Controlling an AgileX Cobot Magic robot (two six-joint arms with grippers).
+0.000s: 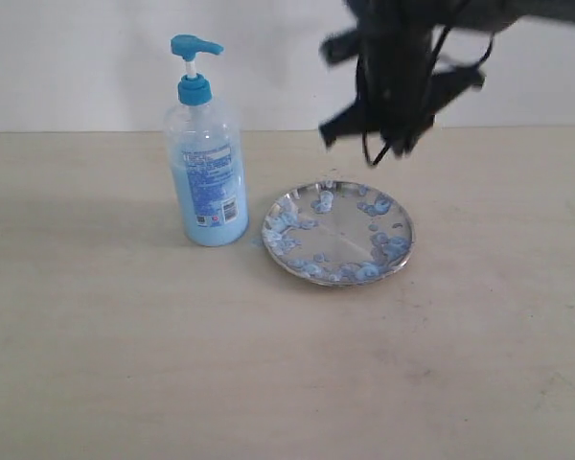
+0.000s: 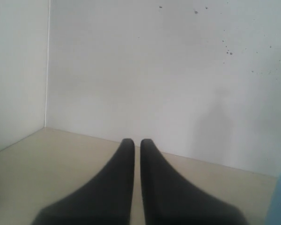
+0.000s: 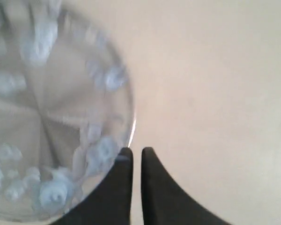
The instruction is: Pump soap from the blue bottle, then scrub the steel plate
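The blue bottle [image 1: 209, 182] stands upright on the table, left of the steel plate [image 1: 340, 237]; its pump head [image 1: 195, 46] is up. Pale blue soap [image 1: 323, 201] lies in blobs around the plate's rim and inside. My right gripper [image 1: 391, 144] hangs blurred above the plate's far edge. In the right wrist view it [image 3: 136, 151] is shut and empty, its tips over the rim of the plate [image 3: 51, 117], beside a blob of soap [image 3: 103, 152]. My left gripper [image 2: 137, 141] is shut on nothing, high over the table and facing the wall. A sliver of the bottle [image 2: 280, 201] shows beside it.
A white wall [image 1: 77, 67] runs along the back of the beige table [image 1: 268, 364]. The left wrist view shows a wall corner [image 2: 48, 70].
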